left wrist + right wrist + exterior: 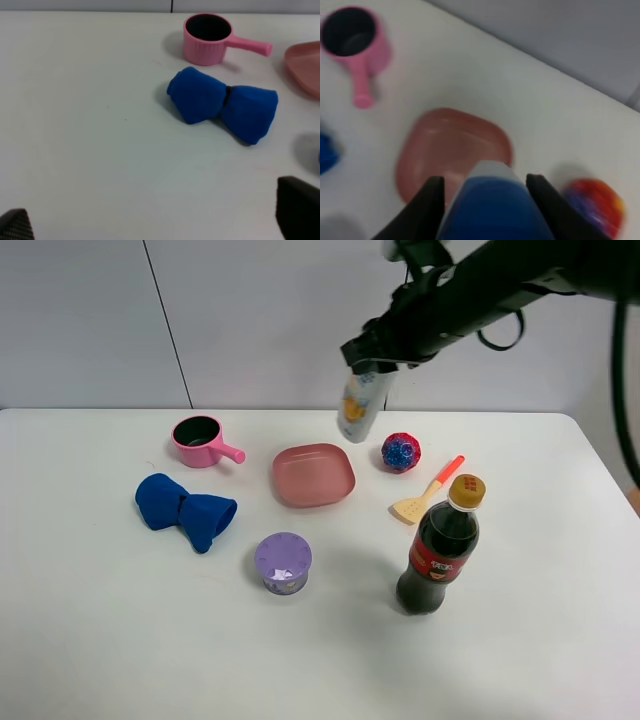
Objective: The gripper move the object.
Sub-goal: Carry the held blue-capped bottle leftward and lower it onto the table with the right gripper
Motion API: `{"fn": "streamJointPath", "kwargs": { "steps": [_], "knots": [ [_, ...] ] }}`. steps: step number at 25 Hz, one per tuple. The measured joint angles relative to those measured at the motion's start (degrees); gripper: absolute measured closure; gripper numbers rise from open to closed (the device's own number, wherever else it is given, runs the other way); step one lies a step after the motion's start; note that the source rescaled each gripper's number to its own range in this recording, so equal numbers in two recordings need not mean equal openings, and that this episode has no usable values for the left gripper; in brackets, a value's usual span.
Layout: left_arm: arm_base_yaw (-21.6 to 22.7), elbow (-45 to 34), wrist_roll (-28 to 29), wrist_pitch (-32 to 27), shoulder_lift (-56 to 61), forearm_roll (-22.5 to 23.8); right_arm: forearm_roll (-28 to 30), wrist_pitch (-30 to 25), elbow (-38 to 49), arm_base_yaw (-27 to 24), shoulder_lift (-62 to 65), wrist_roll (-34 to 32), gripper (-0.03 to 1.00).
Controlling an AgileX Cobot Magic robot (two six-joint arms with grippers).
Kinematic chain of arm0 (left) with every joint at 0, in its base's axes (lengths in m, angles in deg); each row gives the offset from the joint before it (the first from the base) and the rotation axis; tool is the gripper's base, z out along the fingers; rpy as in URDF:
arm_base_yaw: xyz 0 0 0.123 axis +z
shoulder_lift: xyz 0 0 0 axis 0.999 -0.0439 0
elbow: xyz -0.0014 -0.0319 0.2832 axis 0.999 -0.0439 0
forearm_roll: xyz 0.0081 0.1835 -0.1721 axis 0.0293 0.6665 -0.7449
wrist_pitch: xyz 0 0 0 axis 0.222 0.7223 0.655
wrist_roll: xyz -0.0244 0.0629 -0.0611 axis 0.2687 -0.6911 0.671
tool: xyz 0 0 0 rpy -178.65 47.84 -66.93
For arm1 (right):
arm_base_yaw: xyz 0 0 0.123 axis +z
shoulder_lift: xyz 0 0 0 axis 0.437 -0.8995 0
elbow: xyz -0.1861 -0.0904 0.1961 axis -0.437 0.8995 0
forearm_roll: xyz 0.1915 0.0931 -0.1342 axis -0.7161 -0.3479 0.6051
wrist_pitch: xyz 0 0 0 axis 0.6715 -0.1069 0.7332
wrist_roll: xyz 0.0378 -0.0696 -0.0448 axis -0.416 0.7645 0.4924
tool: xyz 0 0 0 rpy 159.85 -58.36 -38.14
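Observation:
The small white bottle [359, 408] with an orange-yellow label hangs in the air, tilted, above the table's far side, between the pink plate [314, 475] and the red-blue ball [401, 452]. My right gripper [372, 363] is shut on its top end. In the right wrist view the blue cap [492, 207] sits between the dark fingers [426, 207], with the pink plate [447, 150] below. My left gripper [155, 225] shows only its two finger tips, wide apart and empty, high above the table and well short of the blue bow-shaped cloth [222, 103].
A pink cup with a handle [203, 441], a blue cloth bow [185, 508], a purple lidded tub [283, 562], a cola bottle with a yellow cap [441, 552] and a small orange-handled spatula [428, 492] stand on the white table [100, 640].

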Motion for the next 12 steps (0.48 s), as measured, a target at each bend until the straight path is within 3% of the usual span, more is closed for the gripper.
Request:
{"fn": "streamJointPath", "kwargs": {
  "steps": [6,12],
  "knots": [
    [0.0,0.0,0.0,0.0,0.0,0.0,-0.6,-5.4,-13.9,10.6,-11.0,3.9,0.97],
    [0.0,0.0,0.0,0.0,0.0,0.0,-0.9,-8.0,-20.8,19.9,-17.9,6.8,0.97]
  ]
}}
